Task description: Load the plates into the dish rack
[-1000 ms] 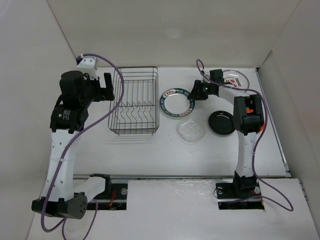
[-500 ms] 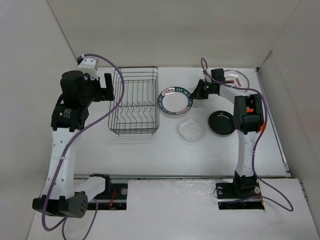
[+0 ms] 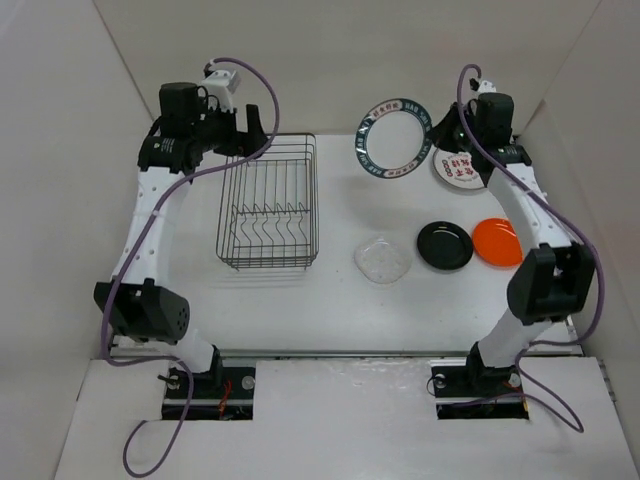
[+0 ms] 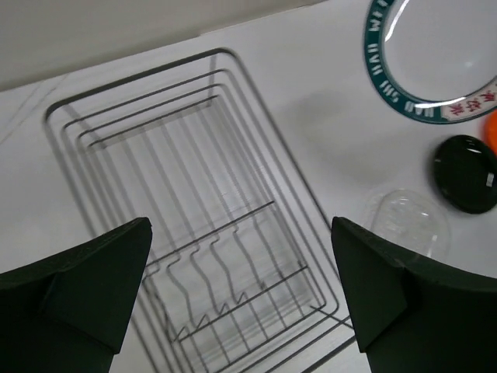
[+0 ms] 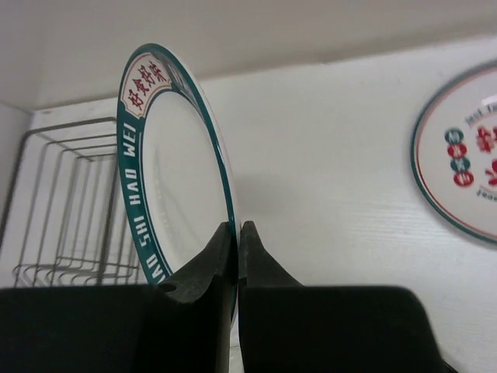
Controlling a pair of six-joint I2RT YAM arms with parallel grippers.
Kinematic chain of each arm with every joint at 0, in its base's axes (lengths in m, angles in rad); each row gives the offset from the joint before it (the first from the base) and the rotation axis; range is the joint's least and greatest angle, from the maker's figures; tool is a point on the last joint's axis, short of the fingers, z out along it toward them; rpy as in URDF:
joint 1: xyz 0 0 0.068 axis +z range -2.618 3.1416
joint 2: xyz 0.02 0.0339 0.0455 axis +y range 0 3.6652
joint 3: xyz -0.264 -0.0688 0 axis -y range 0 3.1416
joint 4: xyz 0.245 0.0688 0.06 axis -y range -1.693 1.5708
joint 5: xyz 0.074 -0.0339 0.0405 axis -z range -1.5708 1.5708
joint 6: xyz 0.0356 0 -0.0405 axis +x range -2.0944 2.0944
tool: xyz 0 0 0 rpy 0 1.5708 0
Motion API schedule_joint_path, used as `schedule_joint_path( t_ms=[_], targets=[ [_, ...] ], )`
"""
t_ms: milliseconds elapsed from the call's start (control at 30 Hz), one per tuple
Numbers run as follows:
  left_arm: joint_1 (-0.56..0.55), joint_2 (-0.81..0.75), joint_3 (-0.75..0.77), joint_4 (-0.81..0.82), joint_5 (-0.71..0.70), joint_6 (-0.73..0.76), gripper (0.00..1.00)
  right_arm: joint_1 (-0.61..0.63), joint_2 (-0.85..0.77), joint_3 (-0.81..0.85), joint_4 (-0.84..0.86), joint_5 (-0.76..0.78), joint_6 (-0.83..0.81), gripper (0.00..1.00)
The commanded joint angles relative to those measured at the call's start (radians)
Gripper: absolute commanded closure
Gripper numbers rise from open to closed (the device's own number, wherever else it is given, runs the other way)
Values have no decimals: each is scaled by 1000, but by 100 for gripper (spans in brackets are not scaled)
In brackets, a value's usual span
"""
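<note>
My right gripper (image 3: 436, 137) is shut on the rim of the blue-rimmed white plate (image 3: 393, 138) and holds it lifted and tilted on edge, right of the dish rack (image 3: 267, 203); in the right wrist view the plate (image 5: 167, 186) stands edge-on between my fingers (image 5: 203, 268). The red-marked plate (image 3: 460, 168), orange plate (image 3: 497, 241), black plate (image 3: 444, 245) and clear plate (image 3: 382, 260) lie flat on the table. My left gripper (image 3: 250, 130) is open and empty above the rack's far edge, and the rack (image 4: 186, 233) shows empty between its fingers.
White walls enclose the table at the back and both sides. A purple cable loops along each arm. The arm bases sit at the near edge. In the left wrist view the black plate (image 4: 464, 172) and clear plate (image 4: 408, 225) lie right of the rack.
My right gripper has lifted the blue-rimmed plate off the table and up toward the back, tilting it. The arm's move uncovered the orange plate. My left arm swung over the rack's far edge.
</note>
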Motion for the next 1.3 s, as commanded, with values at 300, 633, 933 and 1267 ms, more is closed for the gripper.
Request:
schedule_joint_path(
  t_ms=[300, 633, 933, 1267],
  targets=[
    [-108, 212, 169, 61, 622, 14, 0, 196, -213, -179, 269, -248, -124, 100],
    [-153, 249, 154, 82, 556, 15, 0, 214, -236, -227, 409, -397, -59, 100],
    [-153, 183, 45, 167, 425, 64, 0, 205, -257, -230, 421, -448, -41, 100],
    [-153, 153, 26, 179, 365, 83, 0, 196, -374, -279, 397, -223, -41, 100]
  ],
)
